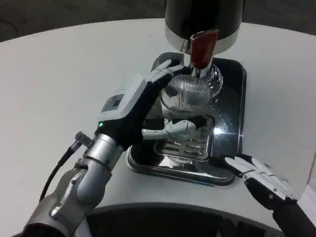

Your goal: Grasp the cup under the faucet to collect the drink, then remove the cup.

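A clear ribbed glass cup (190, 94) stands on the black drip tray (232, 106), right below the faucet's red lever (202, 48) of the black dispenser (202, 19). My left hand (148, 106) wraps around the cup from the left, with the thumb across its front and the fingers stretched out past its far left side. My right hand (256, 175) lies at the tray's near right corner, its fingers apart and holding nothing.
The tray's slotted grille (187, 148) lies in front of the cup. The white round table (64, 84) stretches wide to the left. The table's near edge (163, 207) curves just behind my forearms.
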Controlling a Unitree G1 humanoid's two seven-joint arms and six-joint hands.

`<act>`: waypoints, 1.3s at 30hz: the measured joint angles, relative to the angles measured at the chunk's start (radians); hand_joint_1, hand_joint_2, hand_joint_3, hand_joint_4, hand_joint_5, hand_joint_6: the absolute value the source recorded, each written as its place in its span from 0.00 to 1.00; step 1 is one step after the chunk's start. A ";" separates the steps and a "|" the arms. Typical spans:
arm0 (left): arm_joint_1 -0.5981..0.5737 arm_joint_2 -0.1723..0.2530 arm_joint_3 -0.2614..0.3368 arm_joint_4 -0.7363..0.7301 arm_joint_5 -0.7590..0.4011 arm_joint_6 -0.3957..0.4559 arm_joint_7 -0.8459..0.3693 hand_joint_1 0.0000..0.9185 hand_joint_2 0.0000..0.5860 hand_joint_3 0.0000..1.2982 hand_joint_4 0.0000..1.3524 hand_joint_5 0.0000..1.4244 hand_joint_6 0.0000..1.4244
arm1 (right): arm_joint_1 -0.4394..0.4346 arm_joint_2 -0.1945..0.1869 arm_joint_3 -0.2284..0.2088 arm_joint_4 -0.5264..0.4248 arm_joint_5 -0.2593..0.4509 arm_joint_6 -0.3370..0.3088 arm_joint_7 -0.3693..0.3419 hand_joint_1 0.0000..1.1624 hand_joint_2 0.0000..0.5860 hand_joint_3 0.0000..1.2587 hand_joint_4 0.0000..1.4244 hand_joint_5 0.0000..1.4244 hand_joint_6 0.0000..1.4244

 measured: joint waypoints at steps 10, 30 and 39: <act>0.009 0.003 0.001 -0.003 -0.024 -0.017 0.000 0.45 0.16 0.20 0.07 0.30 0.32 | -0.001 0.002 0.003 0.003 0.003 0.000 -0.001 0.58 0.86 0.14 0.08 0.04 0.01; 0.009 -0.015 0.012 0.042 -0.143 -0.075 -0.092 0.46 0.17 0.18 0.05 0.24 0.30 | -0.001 0.002 0.004 0.004 0.003 -0.001 -0.003 0.58 0.86 0.15 0.08 0.04 0.01; 0.009 -0.015 0.016 0.043 -0.146 -0.086 -0.104 0.47 0.18 0.18 0.05 0.27 0.31 | -0.001 0.002 0.004 0.004 0.003 -0.001 -0.003 0.58 0.86 0.15 0.08 0.04 0.01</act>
